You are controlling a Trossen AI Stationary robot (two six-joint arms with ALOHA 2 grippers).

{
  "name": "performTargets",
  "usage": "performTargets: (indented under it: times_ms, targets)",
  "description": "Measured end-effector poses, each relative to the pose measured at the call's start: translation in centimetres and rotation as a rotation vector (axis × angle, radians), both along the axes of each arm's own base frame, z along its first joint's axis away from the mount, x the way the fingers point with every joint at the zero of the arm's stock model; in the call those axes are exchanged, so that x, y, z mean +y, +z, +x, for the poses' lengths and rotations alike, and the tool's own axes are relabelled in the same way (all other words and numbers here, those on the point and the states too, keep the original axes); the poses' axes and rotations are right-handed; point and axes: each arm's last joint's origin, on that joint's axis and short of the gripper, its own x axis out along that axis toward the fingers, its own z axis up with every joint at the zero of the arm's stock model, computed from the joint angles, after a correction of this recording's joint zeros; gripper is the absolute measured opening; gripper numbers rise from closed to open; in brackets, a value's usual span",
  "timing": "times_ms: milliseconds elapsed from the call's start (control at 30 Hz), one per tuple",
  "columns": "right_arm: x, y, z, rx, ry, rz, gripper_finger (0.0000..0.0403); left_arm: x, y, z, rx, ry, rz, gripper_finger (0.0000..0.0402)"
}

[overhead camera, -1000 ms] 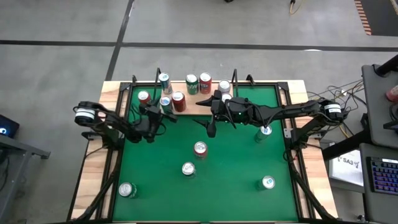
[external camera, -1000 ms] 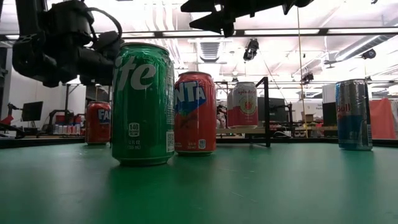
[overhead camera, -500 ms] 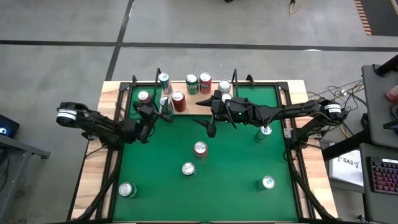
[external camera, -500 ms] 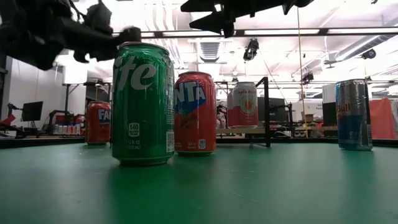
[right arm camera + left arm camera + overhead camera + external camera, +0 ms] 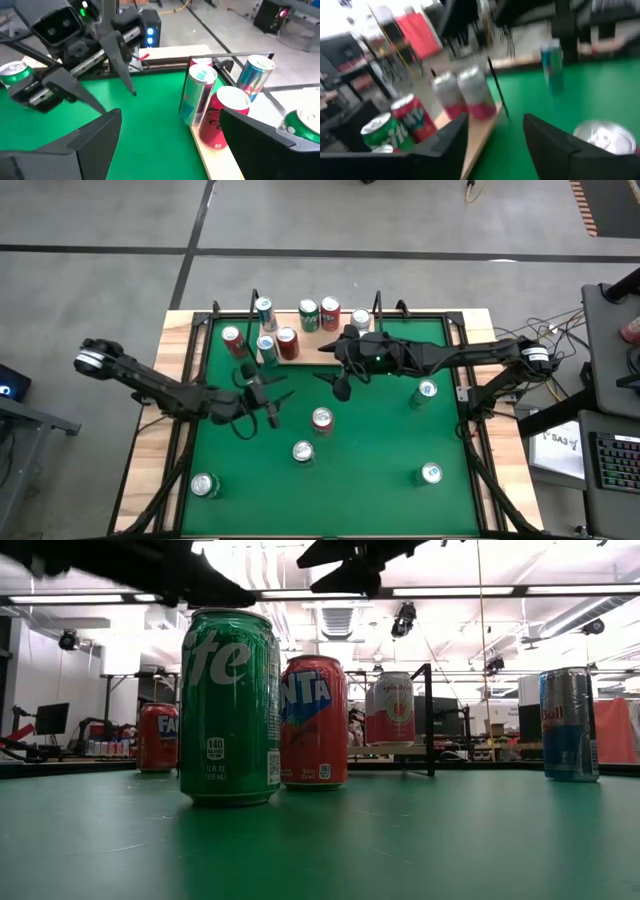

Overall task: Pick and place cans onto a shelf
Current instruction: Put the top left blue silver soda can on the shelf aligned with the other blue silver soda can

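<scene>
high view: sitting on the light-wood shelf board [image 5: 312, 346] at the green table's [image 5: 380, 450] far edge, several cans; waiting mid-table, five more, including a red-topped can [image 5: 322, 419]. hovering beside it, left gripper [image 5: 270, 402], spread, empty. right wrist view: hanging near the shelf, right gripper [image 5: 170, 132], spread, empty.

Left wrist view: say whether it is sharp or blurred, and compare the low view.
Left wrist view: motion-smeared throughout, the cans on the shelf streaked and their labels only partly readable. Low view: the green can up front is crisp, lettering legible, while bright ceiling lights glare across the background.
</scene>
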Motion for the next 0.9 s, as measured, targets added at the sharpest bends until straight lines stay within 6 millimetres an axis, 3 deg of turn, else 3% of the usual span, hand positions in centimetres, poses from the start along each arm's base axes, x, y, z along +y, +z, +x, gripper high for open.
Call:
performTargets:
  times_ms: [100, 200, 367, 667, 900]
  targets:
    - [0.1, 0.2, -0.1, 0.033, 0.003, 0.002, 0.0327, -0.1, 1.1, 0.2, 0.184, -0.002, -0.031, 0.0127]
    - [0.2, 0.0, -0.2, 0.071, 0.009, 0.001, 0.0327, -0.1, 1.1, -0.6, 0.406, -0.061, -0.1, 0.0079]
    - [0.2, -0.1, -0.3, 0.098, 0.016, -0.016, 0.0327, 0.6, 1.2, -1.5, 0.544, 0.007, -0.157, 0.0008]
    - [0.2, -0.8, -0.7, 0.178, 0.019, -0.014, 0.0327, 4.6, 1.0, -1.4, 0.65, -0.015, -0.345, 0.0001]
    - [0.2, -1.1, -0.9, 0.217, 0.017, -0.01, 0.0327, 8.5, 1.5, -1.6, 0.641, 0.113, -0.359, 0.0]
